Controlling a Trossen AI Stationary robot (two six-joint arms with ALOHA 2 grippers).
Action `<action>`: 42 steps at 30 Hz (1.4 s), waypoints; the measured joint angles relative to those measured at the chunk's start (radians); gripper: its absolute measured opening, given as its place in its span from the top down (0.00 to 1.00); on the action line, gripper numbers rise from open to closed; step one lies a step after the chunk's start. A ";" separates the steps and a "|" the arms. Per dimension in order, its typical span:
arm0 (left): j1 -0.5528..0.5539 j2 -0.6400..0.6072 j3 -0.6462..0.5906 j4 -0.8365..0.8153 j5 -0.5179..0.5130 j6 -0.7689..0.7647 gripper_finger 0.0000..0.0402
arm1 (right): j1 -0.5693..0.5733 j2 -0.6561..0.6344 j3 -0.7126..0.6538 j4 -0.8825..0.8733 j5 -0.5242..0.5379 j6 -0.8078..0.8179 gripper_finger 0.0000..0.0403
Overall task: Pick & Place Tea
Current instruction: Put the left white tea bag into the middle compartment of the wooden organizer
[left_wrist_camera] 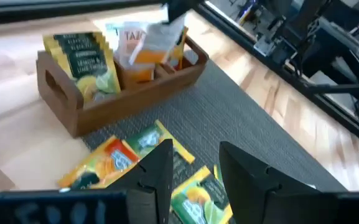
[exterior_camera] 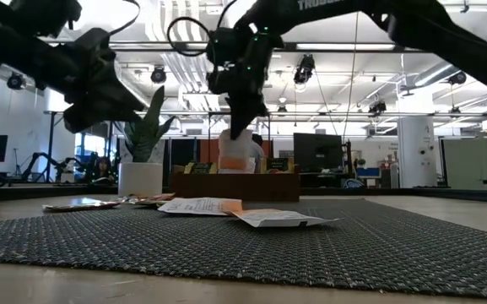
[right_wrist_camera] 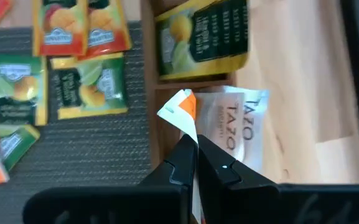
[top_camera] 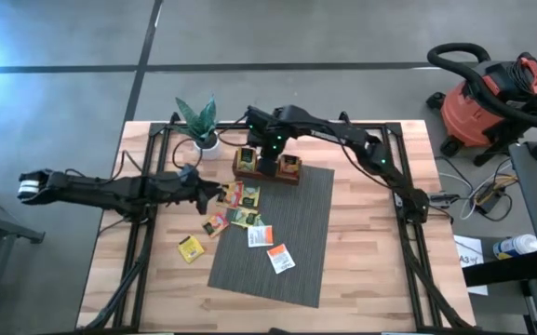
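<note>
The right gripper (right_wrist_camera: 196,163), matt black plastic by the look of it, pinched a white-and-orange sachet (right_wrist_camera: 180,112), thin creased paper with a slight sheen. Just beneath sat the wooden tray (top_camera: 268,172), brown and smooth with a satin finish. Below the left gripper (left_wrist_camera: 195,177) (same dull black fingers) lay glossy foil-like tea sachets (left_wrist_camera: 114,158), printed yellow and green, on the grey mat (exterior_camera: 251,245), a coarse ribbed weave. The table (top_camera: 370,279) beyond showed pale butcher-block wood, smooth and matt.

Bright, even overhead light; blurred wrist views; glare at high view's left edge
</note>
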 joint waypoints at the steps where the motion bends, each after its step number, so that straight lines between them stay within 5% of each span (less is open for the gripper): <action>1: 0.005 -0.001 -0.001 0.006 0.000 0.002 0.69 | -0.003 0.010 0.005 -0.014 -0.007 -0.006 0.98; 17: 0.072 0.022 -0.009 0.009 -0.037 0.007 0.69 | -0.060 0.045 -0.054 0.047 -0.089 -0.028 0.98; 25: 0.072 0.024 -0.009 0.008 -0.037 -0.014 0.69 | -0.058 0.066 -0.047 0.089 -0.010 -0.050 0.97; 42: 0.072 0.026 -0.009 0.005 -0.059 -0.019 0.69 | -0.054 0.061 0.002 0.074 0.049 -0.053 0.70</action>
